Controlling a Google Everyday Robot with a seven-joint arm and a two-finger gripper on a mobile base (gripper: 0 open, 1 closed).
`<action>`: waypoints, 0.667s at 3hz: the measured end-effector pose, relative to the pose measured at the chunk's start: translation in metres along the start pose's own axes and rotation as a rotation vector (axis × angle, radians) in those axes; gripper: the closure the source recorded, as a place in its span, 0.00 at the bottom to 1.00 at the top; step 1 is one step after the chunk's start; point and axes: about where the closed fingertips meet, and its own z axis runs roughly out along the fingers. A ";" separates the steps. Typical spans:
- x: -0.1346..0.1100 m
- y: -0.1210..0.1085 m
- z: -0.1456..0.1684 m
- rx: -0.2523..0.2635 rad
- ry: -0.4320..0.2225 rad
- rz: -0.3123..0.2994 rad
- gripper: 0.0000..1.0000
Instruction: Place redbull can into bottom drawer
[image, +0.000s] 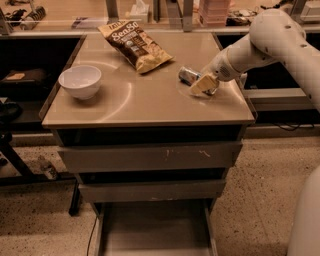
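The redbull can (188, 75) lies on its side on the cabinet top, right of centre, one silver end facing left. My gripper (204, 85) is at the can's right end, low over the top, with its pale fingers around or against that part of the can. My white arm reaches in from the upper right. The bottom drawer (155, 231) is pulled out at the foot of the cabinet and its flat grey floor is bare.
A white bowl (80, 81) stands at the left of the cabinet top (145, 102). A brown snack bag (136, 45) lies at the back centre. The two upper drawers (150, 157) are closed. Dark shelving flanks the cabinet on both sides.
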 end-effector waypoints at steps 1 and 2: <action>0.000 0.000 0.000 0.000 0.000 0.000 0.65; 0.000 0.000 0.000 0.000 0.000 0.000 0.89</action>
